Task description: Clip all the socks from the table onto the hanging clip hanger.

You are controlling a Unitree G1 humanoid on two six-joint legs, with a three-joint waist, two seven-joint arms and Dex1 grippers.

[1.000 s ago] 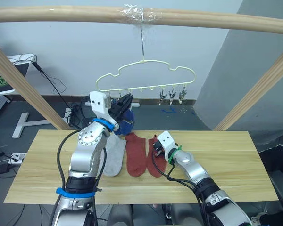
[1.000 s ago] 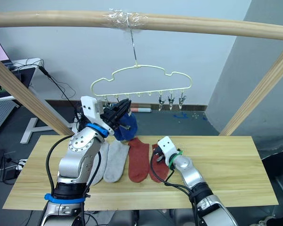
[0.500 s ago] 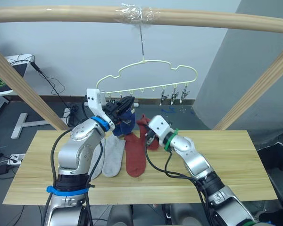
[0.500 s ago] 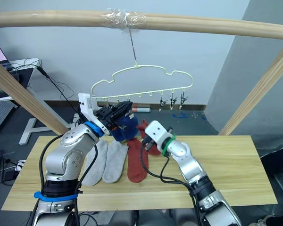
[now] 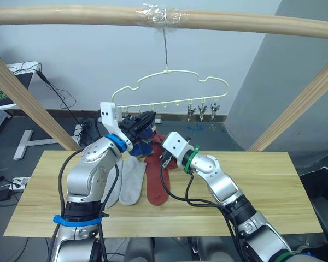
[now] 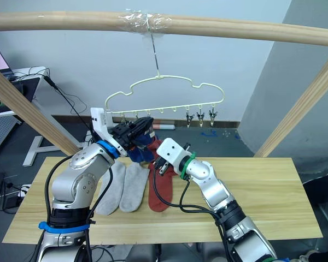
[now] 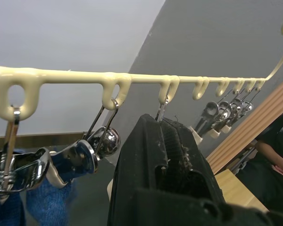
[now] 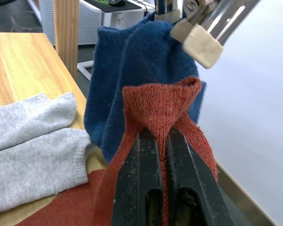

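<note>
The pale yellow clip hanger (image 5: pixel 169 87) hangs by its hook from the wooden bar. Blue socks (image 8: pixel 132 61) hang from its left clips. My left gripper (image 7: pixel 162 125) is raised under the left end of the clip row, shut on a silver clip whose wire comes up between its fingers. Just right of the blue socks, my right gripper (image 8: pixel 161 136) is shut on the cuff of a rust red sock (image 8: pixel 162 103), held above the table (image 5: pixel 262 180). Another rust red sock (image 5: pixel 157 183) and two grey socks (image 5: pixel 132 180) lie flat on the table.
The thick wooden bar (image 5: pixel 235 24) crosses overhead, with slanted wooden posts (image 5: pixel 22 93) at both sides. Three silver clips (image 5: pixel 202 109) hang at the hanger's right end. Cables and the foot of a white desk sit on the floor behind the table.
My right gripper has lifted one rust red sock off the table and carried it up and left to the blue socks. The left gripper stays at the clips.
</note>
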